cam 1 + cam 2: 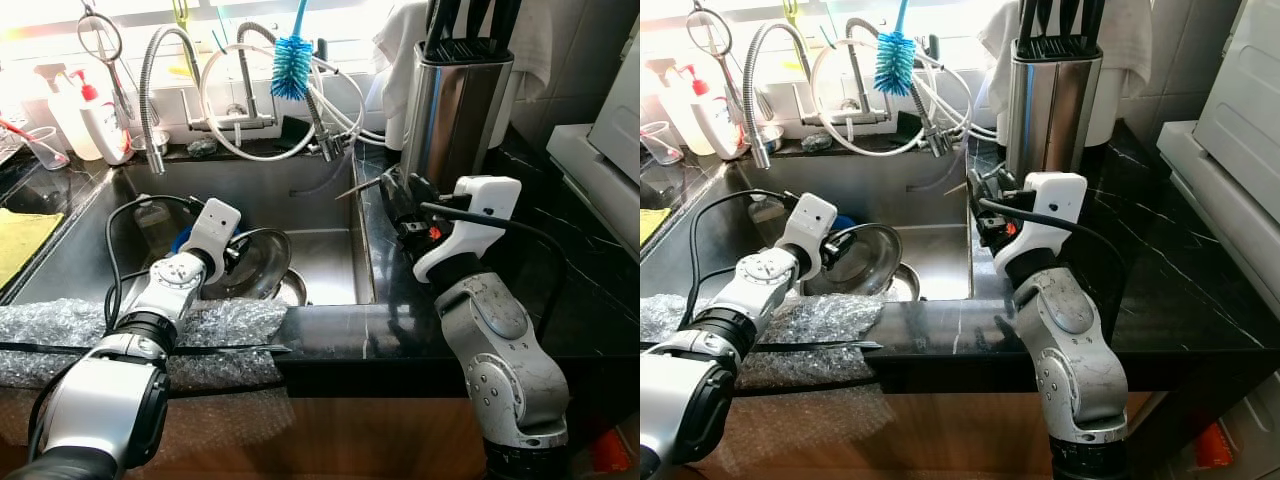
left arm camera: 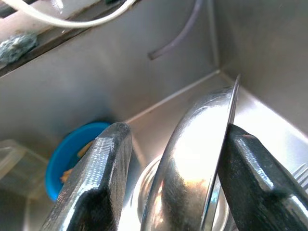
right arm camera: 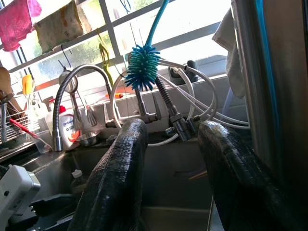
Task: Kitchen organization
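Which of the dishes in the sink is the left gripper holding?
The tilted stainless steel bowl, gripped by its rim in the left gripper. The other steel dish lies flat beneath it, and the blue dish sits apart against the sink's back wall.

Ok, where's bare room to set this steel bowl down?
The black counter right of the knife block lies bare up to the white appliance. The sink floor is free at its back right. Its front is crowded: the left claw grips the steel bowl above another dish and a blue bowl.
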### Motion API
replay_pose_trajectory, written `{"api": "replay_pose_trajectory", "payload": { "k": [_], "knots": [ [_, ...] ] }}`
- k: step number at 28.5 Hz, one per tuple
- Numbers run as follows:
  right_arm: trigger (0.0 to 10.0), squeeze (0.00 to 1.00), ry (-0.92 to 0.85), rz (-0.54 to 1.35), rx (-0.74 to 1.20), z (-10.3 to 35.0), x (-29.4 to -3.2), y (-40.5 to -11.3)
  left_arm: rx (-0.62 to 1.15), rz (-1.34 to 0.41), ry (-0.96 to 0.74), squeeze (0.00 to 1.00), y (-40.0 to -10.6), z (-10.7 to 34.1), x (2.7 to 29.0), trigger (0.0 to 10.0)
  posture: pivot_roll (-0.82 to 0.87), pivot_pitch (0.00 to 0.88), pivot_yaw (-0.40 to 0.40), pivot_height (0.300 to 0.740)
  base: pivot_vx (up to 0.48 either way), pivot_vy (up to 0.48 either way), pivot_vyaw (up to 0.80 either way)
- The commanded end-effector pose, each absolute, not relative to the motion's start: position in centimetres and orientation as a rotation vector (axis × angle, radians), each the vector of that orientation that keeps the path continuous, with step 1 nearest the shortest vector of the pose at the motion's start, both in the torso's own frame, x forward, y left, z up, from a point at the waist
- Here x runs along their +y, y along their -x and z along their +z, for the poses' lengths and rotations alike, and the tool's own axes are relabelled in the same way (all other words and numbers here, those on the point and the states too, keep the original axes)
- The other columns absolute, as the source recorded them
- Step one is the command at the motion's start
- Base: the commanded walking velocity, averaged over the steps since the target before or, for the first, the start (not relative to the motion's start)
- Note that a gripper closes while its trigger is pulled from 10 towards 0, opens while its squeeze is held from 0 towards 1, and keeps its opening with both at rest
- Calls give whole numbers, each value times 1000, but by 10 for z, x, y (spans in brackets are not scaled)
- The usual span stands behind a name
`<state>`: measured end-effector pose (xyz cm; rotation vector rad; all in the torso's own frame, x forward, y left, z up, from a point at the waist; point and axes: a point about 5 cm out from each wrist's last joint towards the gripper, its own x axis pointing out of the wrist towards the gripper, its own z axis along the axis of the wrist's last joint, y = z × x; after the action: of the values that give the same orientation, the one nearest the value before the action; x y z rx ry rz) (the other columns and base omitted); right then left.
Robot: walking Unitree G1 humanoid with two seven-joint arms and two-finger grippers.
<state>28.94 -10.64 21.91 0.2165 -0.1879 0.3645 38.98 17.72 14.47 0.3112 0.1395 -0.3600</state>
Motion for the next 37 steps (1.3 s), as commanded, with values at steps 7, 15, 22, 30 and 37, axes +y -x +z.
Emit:
{"api": "replay_pose_trajectory", "payload": {
  "k": [7, 15, 22, 30, 37],
  "knots": [
    [10000, 0, -212, 390, -174, 219, -103, -291, 83, -444, -316, 0, -393, 162, 176, 10000, -144, 0, 101, 740, 0, 0, 0],
    [10000, 0, -205, 392, -167, 219, -103, -292, 131, -596, -367, 0, -386, 152, 171, 10000, -146, 0, 104, 740, 0, 0, 0],
    [10000, 0, -199, 391, -165, 218, -104, -292, 99, -558, -375, 0, -389, 160, 175, 10000, -141, 0, 101, 740, 0, 0, 0],
    [10000, 0, -188, 346, -179, 217, -110, -292, -80, -245, -225, 0, -390, 172, 194, 10000, -146, 0, 109, 740, 0, 0, 0],
    [10000, 0, -160, 293, -208, 213, -116, -291, -264, -103, -127, 0, -368, 175, 205, 10000, -123, 0, 97, 740, 0, 0, 0]
  ]
}}
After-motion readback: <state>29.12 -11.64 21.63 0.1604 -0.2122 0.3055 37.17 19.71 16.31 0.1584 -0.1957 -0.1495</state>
